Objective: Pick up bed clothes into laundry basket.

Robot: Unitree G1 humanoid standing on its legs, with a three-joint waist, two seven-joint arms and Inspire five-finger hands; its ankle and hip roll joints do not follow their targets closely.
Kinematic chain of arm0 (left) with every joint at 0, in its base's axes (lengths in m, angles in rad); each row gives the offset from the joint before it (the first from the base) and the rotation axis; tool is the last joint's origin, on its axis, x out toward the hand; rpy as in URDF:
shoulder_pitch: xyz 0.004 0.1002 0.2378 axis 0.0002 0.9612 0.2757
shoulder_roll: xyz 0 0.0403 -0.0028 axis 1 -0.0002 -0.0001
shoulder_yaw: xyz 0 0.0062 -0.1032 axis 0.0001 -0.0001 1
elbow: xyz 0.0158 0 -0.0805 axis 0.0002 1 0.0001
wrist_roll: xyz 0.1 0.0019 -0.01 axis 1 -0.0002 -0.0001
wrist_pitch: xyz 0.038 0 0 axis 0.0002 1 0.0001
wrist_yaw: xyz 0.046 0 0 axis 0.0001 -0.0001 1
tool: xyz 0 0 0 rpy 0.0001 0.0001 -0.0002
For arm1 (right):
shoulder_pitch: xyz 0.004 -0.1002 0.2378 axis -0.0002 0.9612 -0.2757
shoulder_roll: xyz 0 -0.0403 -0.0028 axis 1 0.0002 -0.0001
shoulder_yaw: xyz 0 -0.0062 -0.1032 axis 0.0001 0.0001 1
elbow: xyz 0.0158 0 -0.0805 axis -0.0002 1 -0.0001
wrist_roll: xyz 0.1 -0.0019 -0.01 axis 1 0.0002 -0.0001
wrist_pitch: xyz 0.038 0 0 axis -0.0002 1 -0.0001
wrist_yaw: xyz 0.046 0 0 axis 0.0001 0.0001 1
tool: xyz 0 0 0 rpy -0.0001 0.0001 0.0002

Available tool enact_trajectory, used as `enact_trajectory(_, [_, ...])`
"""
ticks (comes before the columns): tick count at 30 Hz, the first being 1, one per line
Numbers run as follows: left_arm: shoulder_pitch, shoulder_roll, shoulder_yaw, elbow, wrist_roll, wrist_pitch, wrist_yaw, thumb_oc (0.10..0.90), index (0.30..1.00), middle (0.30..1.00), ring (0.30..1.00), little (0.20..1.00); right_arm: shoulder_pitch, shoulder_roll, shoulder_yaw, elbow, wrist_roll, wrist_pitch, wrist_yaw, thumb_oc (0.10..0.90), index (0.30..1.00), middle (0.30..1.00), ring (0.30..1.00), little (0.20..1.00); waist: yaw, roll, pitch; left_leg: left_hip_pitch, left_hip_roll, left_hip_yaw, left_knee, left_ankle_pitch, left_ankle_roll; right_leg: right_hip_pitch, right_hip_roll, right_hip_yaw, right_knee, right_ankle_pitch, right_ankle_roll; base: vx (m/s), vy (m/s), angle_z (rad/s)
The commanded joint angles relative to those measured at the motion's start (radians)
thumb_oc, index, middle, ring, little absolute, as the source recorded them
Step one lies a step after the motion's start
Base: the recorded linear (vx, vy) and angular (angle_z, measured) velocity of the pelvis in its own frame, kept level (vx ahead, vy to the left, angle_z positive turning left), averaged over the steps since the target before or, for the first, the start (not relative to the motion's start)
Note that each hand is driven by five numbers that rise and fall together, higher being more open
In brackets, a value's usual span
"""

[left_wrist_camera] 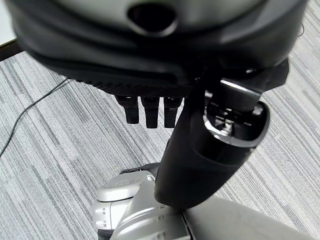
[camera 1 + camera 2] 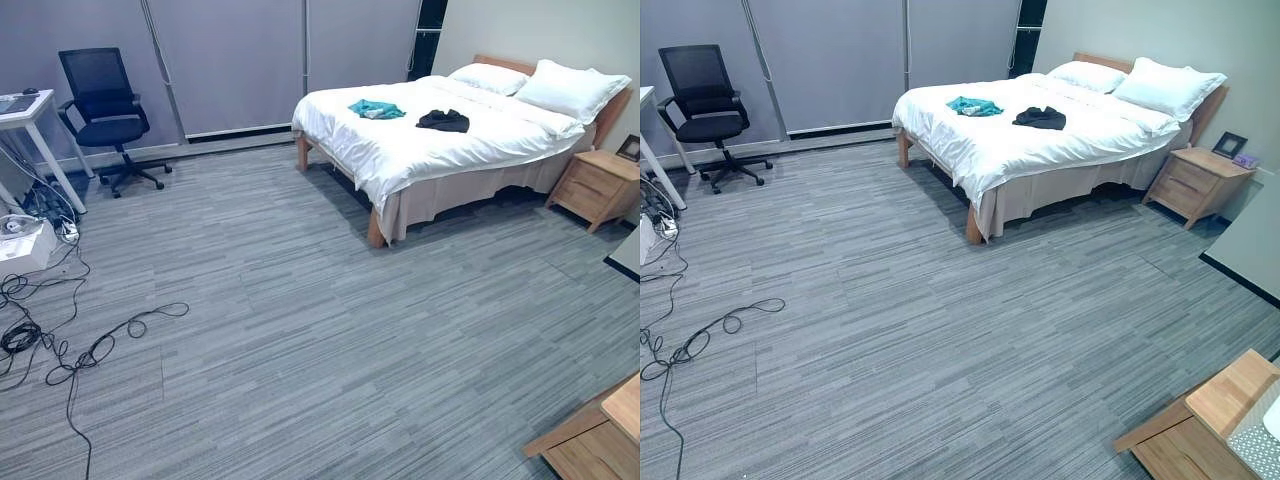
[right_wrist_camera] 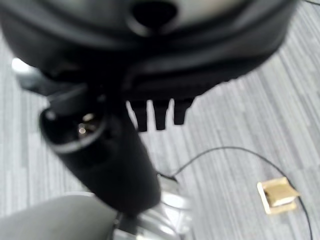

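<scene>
Two garments lie on a white-covered bed [image 2: 470, 140] at the far right of the room: a teal one [image 2: 376, 109] nearer the foot and a black one [image 2: 444, 121] toward the pillows. Both are crumpled on top of the duvet, a short way apart. My left hand [image 1: 150, 60] hangs over the grey floor with fingers [image 1: 149, 114] straight and nothing in it. My right hand [image 3: 160, 55] also hangs over the floor, its fingers [image 3: 159, 116] relaxed and holding nothing. Both hands are far from the bed.
A black office chair [image 2: 105, 110] and a white desk [image 2: 25, 110] stand at the far left, with cables [image 2: 60, 340] strewn on the floor. A wooden nightstand [image 2: 598, 185] sits right of the bed. Wooden furniture [image 2: 1210, 420] is at the near right. A brass floor socket [image 3: 277, 195] lies nearby.
</scene>
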Motion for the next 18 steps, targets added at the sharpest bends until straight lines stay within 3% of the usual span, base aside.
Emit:
enact_trajectory(1, [-0.04, -0.064, 0.004, 0.049, 0.043, -0.013, -0.035, 0.8, 0.9, 0.9, 0.9, 0.9, -0.053, 0.03, -0.009, 0.063, 0.018, -0.016, 0.008, 0.8, 0.9, 0.9, 0.9, 0.9, 0.003, -0.04, 0.008, -0.034, -0.119, -0.006, -0.041, 0.034, 0.046, 0.033, 0.055, -0.049, -0.083, 0.063, -0.022, 0.0, 0.0, 0.0])
enact_trajectory(18, [-0.037, -0.06, 0.02, 0.064, 0.037, -0.01, -0.035, 0.8, 0.9, 0.9, 0.9, 0.9, -0.05, 0.036, -0.004, 0.06, 0.019, -0.021, 0.014, 0.8, 0.9, 0.9, 0.9, 0.9, 0.001, -0.041, 0.006, -0.033, -0.119, -0.005, -0.041, 0.033, 0.048, 0.036, 0.054, -0.05, -0.083, 0.063, -0.021, 0.0, 0.0, 0.0])
